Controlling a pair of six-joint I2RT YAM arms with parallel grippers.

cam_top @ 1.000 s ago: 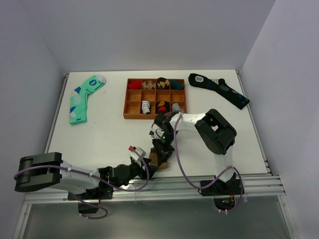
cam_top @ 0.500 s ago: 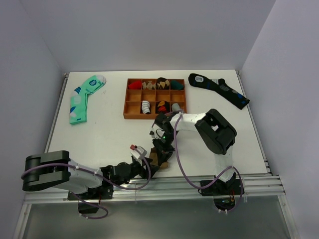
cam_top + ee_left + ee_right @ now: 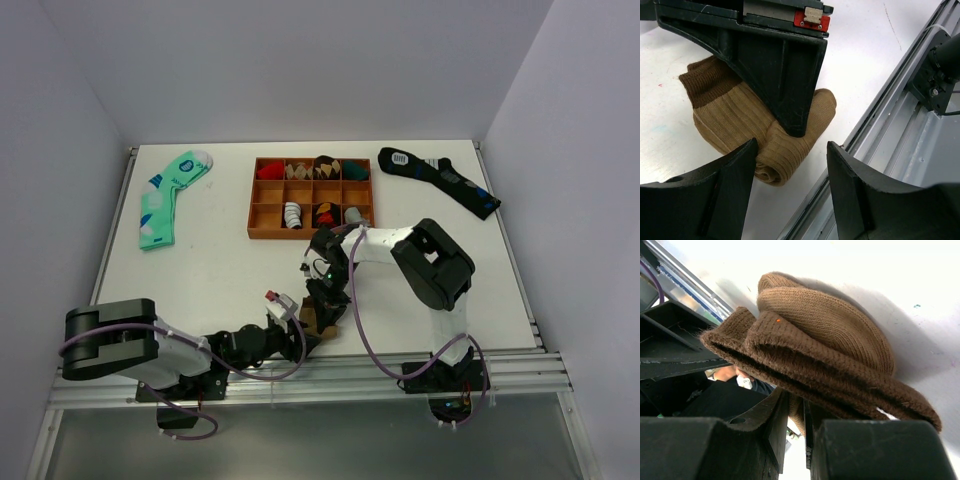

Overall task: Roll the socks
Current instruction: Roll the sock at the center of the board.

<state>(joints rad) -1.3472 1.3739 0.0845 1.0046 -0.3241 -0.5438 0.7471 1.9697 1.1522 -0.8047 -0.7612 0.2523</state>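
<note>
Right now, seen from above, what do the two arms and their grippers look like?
Both arms are black-jointed with white links: the left arm and right arm each carry a looping purple cable. The left gripper and right gripper have black wedge-shaped fingers. A red plate sits on the left gripper's body; a green light glows near the right wrist.

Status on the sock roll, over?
Left gripper open, at tan socks' rolled end. Right gripper shut on them, partly rolled. Nothing blocking; table rail close alongside.
</note>
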